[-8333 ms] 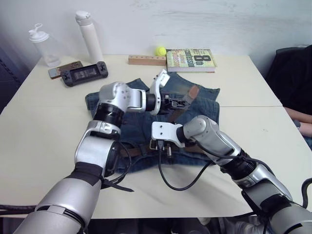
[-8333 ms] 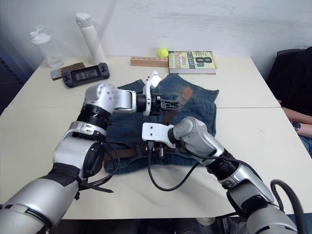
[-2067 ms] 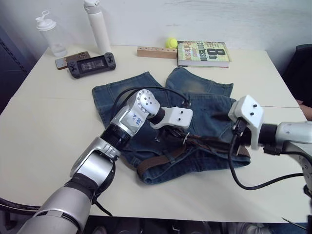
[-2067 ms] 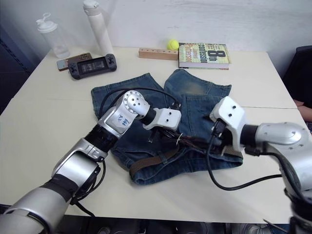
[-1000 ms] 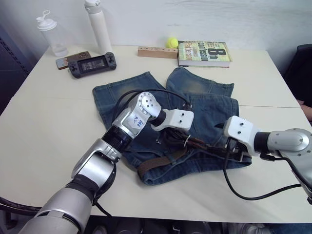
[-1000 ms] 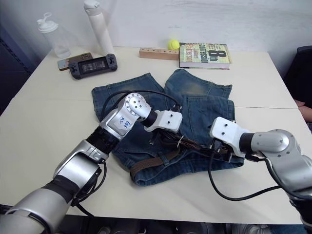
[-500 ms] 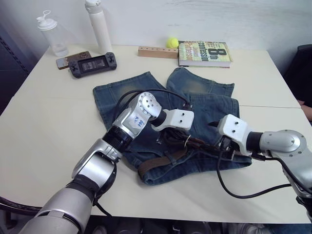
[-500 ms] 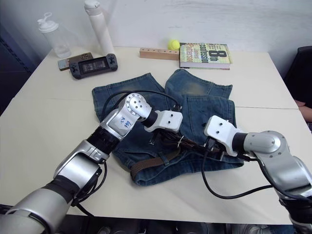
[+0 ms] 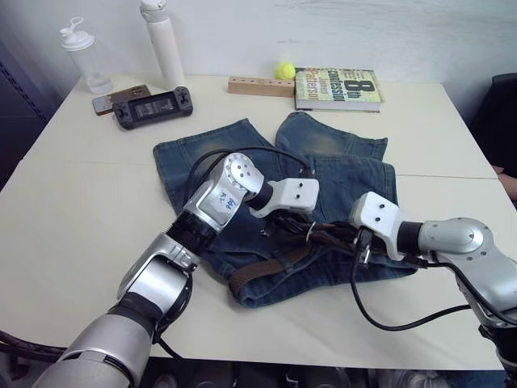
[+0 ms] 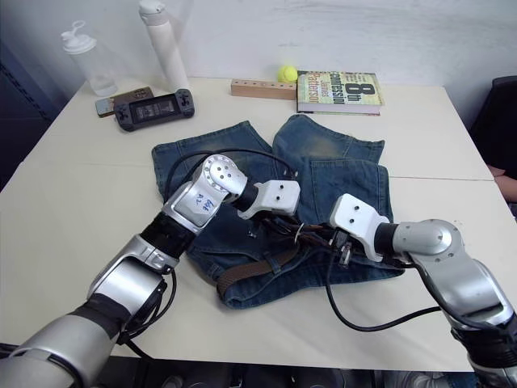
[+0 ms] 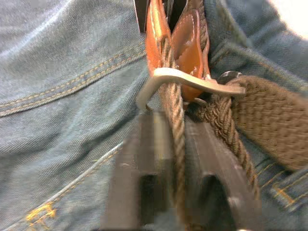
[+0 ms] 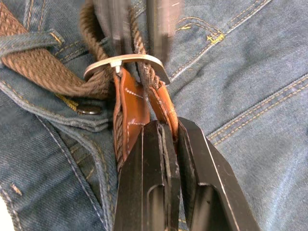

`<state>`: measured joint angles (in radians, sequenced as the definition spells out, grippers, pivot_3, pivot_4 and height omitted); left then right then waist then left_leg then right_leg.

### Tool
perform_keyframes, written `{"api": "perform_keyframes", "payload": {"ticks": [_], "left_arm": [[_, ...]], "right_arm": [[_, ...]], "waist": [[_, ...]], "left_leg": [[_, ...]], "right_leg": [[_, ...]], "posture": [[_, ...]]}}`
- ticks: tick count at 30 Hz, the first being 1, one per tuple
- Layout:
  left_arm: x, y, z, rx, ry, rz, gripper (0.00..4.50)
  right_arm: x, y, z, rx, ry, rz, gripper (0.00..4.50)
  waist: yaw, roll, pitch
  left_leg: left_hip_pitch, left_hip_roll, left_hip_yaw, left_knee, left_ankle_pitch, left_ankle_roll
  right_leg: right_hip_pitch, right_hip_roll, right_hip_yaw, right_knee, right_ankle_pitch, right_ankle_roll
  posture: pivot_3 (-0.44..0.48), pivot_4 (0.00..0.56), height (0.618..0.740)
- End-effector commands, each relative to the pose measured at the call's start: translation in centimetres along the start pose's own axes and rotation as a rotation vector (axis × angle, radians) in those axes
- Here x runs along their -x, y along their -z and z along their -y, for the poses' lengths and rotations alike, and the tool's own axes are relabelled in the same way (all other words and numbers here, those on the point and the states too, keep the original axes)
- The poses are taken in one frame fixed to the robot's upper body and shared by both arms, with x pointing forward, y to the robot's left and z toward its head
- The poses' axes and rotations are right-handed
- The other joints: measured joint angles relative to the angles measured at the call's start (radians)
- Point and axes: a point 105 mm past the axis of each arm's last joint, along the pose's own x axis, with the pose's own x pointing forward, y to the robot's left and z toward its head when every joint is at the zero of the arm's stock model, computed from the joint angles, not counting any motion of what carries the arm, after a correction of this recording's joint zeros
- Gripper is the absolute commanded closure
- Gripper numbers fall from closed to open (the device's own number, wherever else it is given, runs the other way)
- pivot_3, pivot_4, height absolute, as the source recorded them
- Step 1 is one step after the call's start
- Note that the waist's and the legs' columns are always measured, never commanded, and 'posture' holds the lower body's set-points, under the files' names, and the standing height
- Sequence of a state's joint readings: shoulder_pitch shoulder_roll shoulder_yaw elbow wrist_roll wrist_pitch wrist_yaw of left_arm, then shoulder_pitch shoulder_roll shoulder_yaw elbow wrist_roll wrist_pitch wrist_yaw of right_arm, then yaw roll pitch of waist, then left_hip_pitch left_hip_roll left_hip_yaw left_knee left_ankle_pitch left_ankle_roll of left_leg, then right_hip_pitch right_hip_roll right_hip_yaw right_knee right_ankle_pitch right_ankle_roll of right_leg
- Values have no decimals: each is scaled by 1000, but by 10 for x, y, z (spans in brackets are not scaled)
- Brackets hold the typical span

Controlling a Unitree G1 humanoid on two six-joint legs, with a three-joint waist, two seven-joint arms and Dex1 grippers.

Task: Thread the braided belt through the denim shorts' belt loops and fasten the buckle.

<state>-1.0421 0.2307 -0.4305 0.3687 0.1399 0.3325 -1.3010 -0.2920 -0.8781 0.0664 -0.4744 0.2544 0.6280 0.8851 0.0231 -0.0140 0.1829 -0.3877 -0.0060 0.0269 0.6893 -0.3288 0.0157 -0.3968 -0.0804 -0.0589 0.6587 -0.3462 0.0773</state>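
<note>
With the left end effector (image 11: 175, 192) opening around the belt (image 11: 260, 122) beside the buckle (image 11: 185, 82) and the right end effector (image 12: 171, 144) clamped on its leather end, opposing pulls couldn't drag the belt out of the buckle.

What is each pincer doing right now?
Left pincer: opening around the belt.
Right pincer: shut on the belt's leather end.

The buckle shows between the two pincers in the head camera; part of the braided belt (image 9: 266, 268) disappears under denim.
</note>
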Motion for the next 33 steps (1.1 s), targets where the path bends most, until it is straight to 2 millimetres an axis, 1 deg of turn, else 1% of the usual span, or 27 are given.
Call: {"api": "perform_keyframes", "payload": {"ticks": [1, 3, 4, 5, 7, 8, 9, 11, 13, 15, 18, 19, 20, 21, 23, 25, 27, 28, 29, 30, 33], "left_arm": [[22, -19, 6, -1, 28, 64, 1582], [34, -20, 6, 39, 21, 82, 772], [50, -22, 4, 103, 3, 113, 291], [61, -24, 3, 147, -8, 136, 113], [80, -29, 5, 219, -15, 189, 113], [89, -29, 9, 261, -11, 209, 113], [97, -28, 18, 296, 11, 224, 113], [104, -25, 31, 357, 34, 243, 113], [105, -24, 44, 420, 58, 273, 113], [101, -23, 58, 462, 90, 285, 113], [90, -18, 71, 496, 94, 269, 113], [83, -12, 73, 511, 86, 253, 113], [78, -9, 75, 520, 80, 243, 640], [70, -2, 73, 544, 56, 230, 877], [58, 8, 69, 563, 7, 199, 1699], [46, 21, 61, 597, -68, 167, 2747], [38, 24, 60, 624, -84, 175, 3347], [33, 24, 63, 628, -68, 175, 3858], [29, 25, 67, 631, -54, 163, 4243], [25, 26, 70, 630, -45, 152, 4483], [13, 36, 84, 646, 1, 108, 4483]], "right_arm": [[1, -10, 1, 73, 5, 22, 4500], [1, -8, 2, 90, 6, 10, 4500], [1, -6, 3, 104, 12, 3, 4500], [2, -5, 5, 114, 16, -1, 4500], [2, -4, 7, 131, 21, -7, 4500], [3, -3, 8, 142, 20, -10, 4500], [4, -4, 9, 155, 19, -11, 4500], [5, -4, 12, 176, 18, -13, 4500], [6, -5, 14, 191, 16, -13, 4500], [8, -5, 15, 201, 11, -13, 4500], [8, -7, 16, 205, 6, -11, 4500], [8, -8, 17, 206, 5, -7, 4500], [8, -9, 17, 206, 4, -4, 4500], [8, -10, 18, 206, 3, -1, 4500], [8, -12, 18, 206, 2, 2, 4500], [9, -12, 17, 207, 2, 0, 4500], [10, -12, 18, 206, 6, -5, 4500], [11, -13, 18, 205, 9, -7, 4500], [11, -13, 18, 204, 12, -9, 4500], [12, -13, 18, 204, 13, -11, 4500], [13, -13, 18, 209, 18, -13, 4500]], "waist": [[-3, 0, 0], [-4, 0, 0], [-4, 0, 0], [-6, 0, 0], [-11, 0, 0], [-11, 0, 0], [-13, 0, 0], [-19, 0, 0], [-21, 0, 0], [-21, 0, 0], [-22, 0, 0], [-22, 0, 0], [-22, 0, 0], [-22, 0, 0], [-22, 1, 0], [-21, 0, 0], [-21, 0, 0], [-20, 0, 0], [-21, 0, 0], [-21, 1, 0], [-22, 1, 0]], "left_leg": [[0, 0, 0, 0, 0, 0], [0, 0, 0, 0, 0, 0], [0, 0, 0, 0, 0, 0], [0, 0, 0, 1, 0, 0], [0, 0, 0, 1, 0, 0], [0, 0, 0, 1, 0, 0], [0, 0, 0, 1, 0, 0], [0, 0, 0, 1, 0, 0], [0, 0, -1, 1, 0, 0], [0, 0, -3, 2, 0, 0], [0, 0, -4, 2, 0, 0], [0, 0, -4, 2, 0, 0], [0, 0, -4, 2, 0, 0], [0, 0, -4, 2, 0, 0], [0, 0, -4, 2, 0, 0], [0, 0, -4, 2, 0, 0], [0, 0, -4, 2, 0, 0], [0, 0, -4, 2, 0, 0], [0, 0, -3, 2, 0, 0], [0, 0, -4, 2, 0, 0], [0, 0, -3, 2, 0, 0]], "right_leg": [[0, 0, 0, 0, 0, 0], [0, 0, 0, 0, 0, 0], [0, 0, 0, 0, 0, 0], [0, 0, 1, 1, 0, 0], [0, 0, 1, 1, 0, 0], [0, 0, 1, 1, 0, 0], [0, 0, 1, 1, 0, 0], [0, 0, 1, 1, 0, 0], [1, 0, 1, 1, 0, 0], [2, 0, 1, 1, 0, 0], [3, 0, 3, 0, 0, 0], [3, 0, 3, 1, 0, 0], [3, 0, 3, 0, 0, 0], [3, 0, 4, 1, 0, 0], [3, 1, 4, 1, 0, 0], [3, 1, 4, 1, 0, 0], [3, 1, 4, 1, 0, 0], [3, 1, 4, 1, 0, 0], [3, 1, 4, 1, 0, 0], [3, 1, 4, 1, 0, 0], [3, 1, 5, 1, 0, 0]], "posture": [[0, 150, 738], [0, 150, 738], [0, 150, 738], [0, 150, 738], [0, 150, 738], [0, 150, 738], [0, 150, 738], [0, 150, 738], [0, 150, 738], [0, 150, 738], [0, 150, 738], [0, 150, 738], [0, 150, 738], [0, 150, 738], [0, 150, 738], [0, 150, 738], [0, 150, 738], [0, 150, 738], [0, 150, 738], [0, 150, 738], [0, 150, 738]]}}
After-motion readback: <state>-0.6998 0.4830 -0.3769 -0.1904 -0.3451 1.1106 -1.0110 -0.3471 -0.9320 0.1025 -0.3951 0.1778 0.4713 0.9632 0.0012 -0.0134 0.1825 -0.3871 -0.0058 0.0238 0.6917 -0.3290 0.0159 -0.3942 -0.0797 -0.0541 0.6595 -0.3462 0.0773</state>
